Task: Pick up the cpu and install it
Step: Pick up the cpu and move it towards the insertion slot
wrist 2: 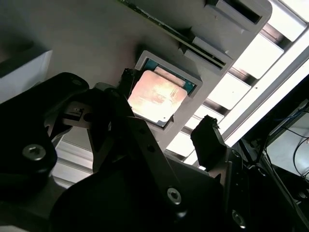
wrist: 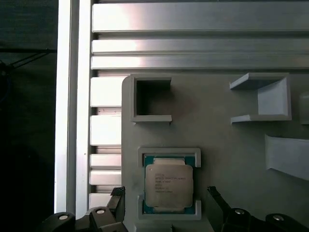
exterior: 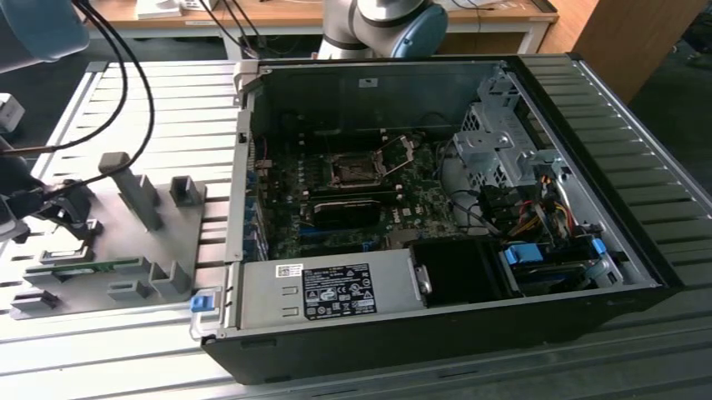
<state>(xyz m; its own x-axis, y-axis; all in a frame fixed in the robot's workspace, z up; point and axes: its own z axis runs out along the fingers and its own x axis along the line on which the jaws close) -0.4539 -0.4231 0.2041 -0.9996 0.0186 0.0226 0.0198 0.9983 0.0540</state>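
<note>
Cpu lies flat, silvery top up, in a square recess of the grey holder plate, its green edge showing round the metal lid. In the second wrist view the cpu catches an orange glare that washes out its top. The print on the lid is too small to make out.

The gripper hangs over the recess with its fingers spread wide and released. One finger sits on each side of the recess, apart from the chip and grasping nothing. Their bases are cut off by the edge of the first wrist view. In the second wrist view the gripper has its dark linkage in front, covering much of the plate and one corner of the recess.

In the exterior view the gripper is a dark shape at the exterior view's left edge, partly cut off. It stands over the holder plate and hides that part of the plate.

Beside the recess the plate carries an empty square pocket and an open bracket. A green memory stick lies in a slot near the plate's front edge. The plate rests on a slatted metal surface. Well apart, to the exterior view's right, an open computer case lies on its side, with the square socket on its board uncovered.
</note>
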